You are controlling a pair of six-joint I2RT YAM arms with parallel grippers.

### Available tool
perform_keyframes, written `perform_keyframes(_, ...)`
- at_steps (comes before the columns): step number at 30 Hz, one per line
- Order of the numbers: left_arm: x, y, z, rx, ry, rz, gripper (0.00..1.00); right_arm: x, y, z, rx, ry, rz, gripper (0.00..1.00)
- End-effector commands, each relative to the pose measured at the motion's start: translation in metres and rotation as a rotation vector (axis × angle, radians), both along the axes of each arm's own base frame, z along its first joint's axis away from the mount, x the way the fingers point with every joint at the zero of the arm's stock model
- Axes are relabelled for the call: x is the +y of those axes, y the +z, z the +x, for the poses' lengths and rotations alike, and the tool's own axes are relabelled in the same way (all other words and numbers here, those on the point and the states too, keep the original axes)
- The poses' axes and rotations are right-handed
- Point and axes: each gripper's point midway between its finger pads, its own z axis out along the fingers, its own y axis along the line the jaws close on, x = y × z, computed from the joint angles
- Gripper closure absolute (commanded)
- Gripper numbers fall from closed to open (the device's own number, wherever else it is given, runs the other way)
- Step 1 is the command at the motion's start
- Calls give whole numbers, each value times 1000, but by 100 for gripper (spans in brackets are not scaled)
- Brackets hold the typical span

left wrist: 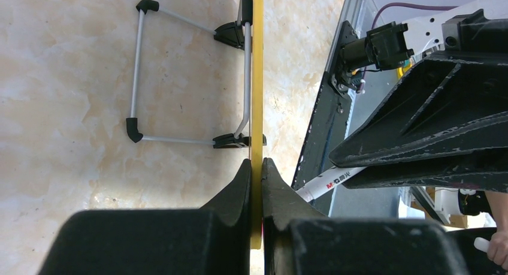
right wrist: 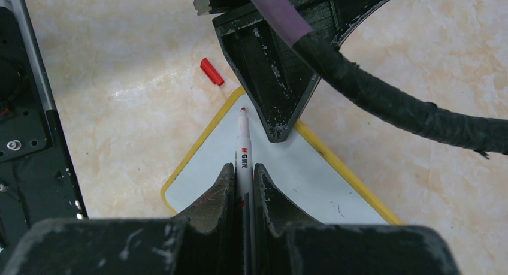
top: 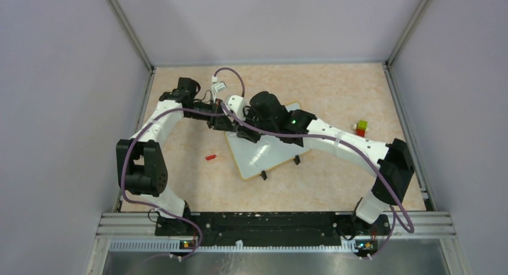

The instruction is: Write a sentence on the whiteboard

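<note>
Item one: whiteboard (top: 266, 158), skewed, in the middle of the counter (top: 335, 89) under both wrists.
Item two: left pincer (left wrist: 256, 172), which I see nearly shut, clamped on the board's yellow rim.
Item three: right pincer (right wrist: 244, 173), gripping a white marker (right wrist: 243, 140), red tip over the board's corner.
Item four: red cap (top: 210, 157), loose left of the board.

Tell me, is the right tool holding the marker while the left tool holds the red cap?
Not quite. The left tool grips the whiteboard by its yellow rim, as the left wrist view shows; the red cap lies loose on the table. The right tool does hold the marker.
</note>
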Motion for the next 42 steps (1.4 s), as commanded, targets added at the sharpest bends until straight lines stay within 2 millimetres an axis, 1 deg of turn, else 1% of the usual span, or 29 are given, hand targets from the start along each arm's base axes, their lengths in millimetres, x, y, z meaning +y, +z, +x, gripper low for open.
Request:
perform_keyframes(1, -2, 10, 3, -56, -15, -1, 100, 16, 32, 4, -53, 1, 78, 100)
perform_keyframes(7, -2, 9, 4, -54, -14, 1, 100, 17, 35, 9, -70, -9, 74, 100)
perform_keyframes(14, -2, 9, 4, -57, -13, 5, 100, 12, 15, 6, -49, -12, 36, 100)
perform_keyframes(23, -2, 7, 5, -53, -12, 7, 100, 1, -4, -4, -12, -3, 7, 100)
perform_keyframes(29, -2, 7, 5, -53, -11, 10, 100, -2, -12, -12, 12, 11, 1, 100)
perform_keyframes(35, -2, 7, 5, -56, -12, 10, 100, -2, -14, -16, 17, 17, -5, 100)
perform_keyframes(42, -1, 7, 5, -53, -11, 11, 100, -6, -10, -9, -7, -15, -16, 100)
